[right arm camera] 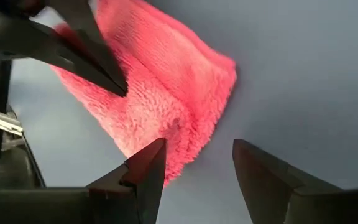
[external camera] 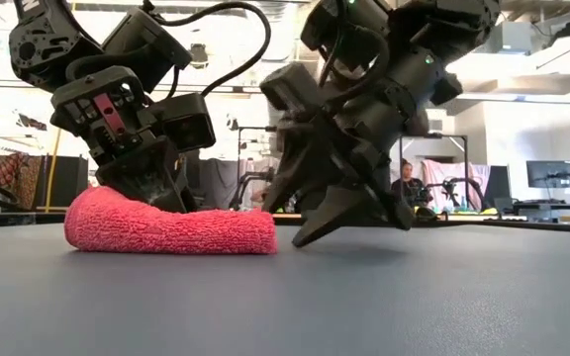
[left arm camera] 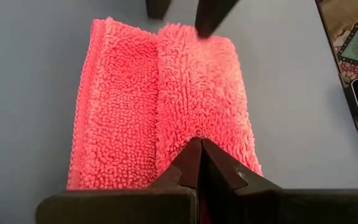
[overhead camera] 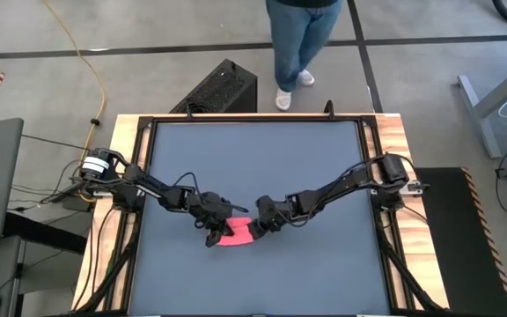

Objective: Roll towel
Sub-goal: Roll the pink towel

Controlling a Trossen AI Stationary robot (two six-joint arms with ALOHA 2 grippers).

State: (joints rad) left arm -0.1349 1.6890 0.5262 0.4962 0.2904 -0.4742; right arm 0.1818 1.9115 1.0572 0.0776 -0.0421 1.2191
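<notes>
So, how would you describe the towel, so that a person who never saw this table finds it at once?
Look at the dark grey table, then at the near middle where the two black arms meet. The towel lies flat there, folded into a thick strip, between the shut left gripper, which presses on it, and the open right gripper at its end. It is bright pink and fluffy, the only coloured thing on the tabletop.

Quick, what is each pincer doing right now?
Left pincer: closed, tips pressed on the small bright pink fluffy towel.
Right pincer: open, holding nothing, beside the towel's end.
</notes>
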